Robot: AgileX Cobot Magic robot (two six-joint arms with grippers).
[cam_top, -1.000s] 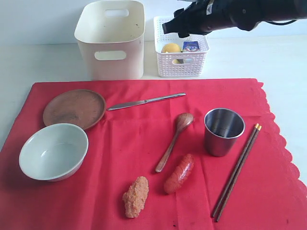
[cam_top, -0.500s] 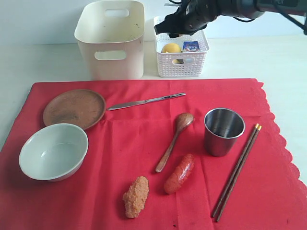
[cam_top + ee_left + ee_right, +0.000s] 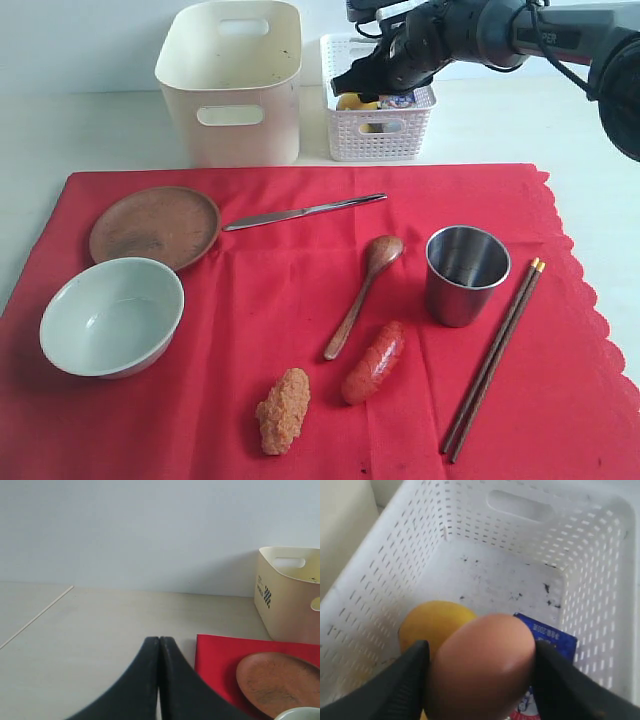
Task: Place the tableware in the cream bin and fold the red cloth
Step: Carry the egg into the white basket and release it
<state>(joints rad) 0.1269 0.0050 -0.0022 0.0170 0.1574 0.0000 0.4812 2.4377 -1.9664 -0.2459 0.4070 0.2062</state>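
Observation:
On the red cloth (image 3: pixel 300 290) lie the brown plate (image 3: pixel 155 226), the pale bowl (image 3: pixel 112 315), the steel knife (image 3: pixel 303 211), the wooden spoon (image 3: pixel 364 293), the steel cup (image 3: pixel 466 273) and the chopsticks (image 3: pixel 494 355). The cream bin (image 3: pixel 232 80) stands behind the cloth. My right gripper (image 3: pixel 358 83) hangs over the white lattice basket (image 3: pixel 378 98), shut on a brown egg (image 3: pixel 482 672). My left gripper (image 3: pixel 159 641) is shut with nothing in it, over bare table beside the cloth's corner (image 3: pixel 220 655) and the plate (image 3: pixel 277 682); it is out of the exterior view.
In the basket lie a yellow lemon (image 3: pixel 432 622) and a blue milk carton (image 3: pixel 552 637). A sausage (image 3: pixel 374 362) and a crumbly orange piece of food (image 3: pixel 283 410) lie on the cloth's front. The cloth's scalloped edge (image 3: pixel 590 290) runs along the right.
My right arm has moved down with the egg, from above the basket's far side to low over its inside. Nothing on the cloth has moved.

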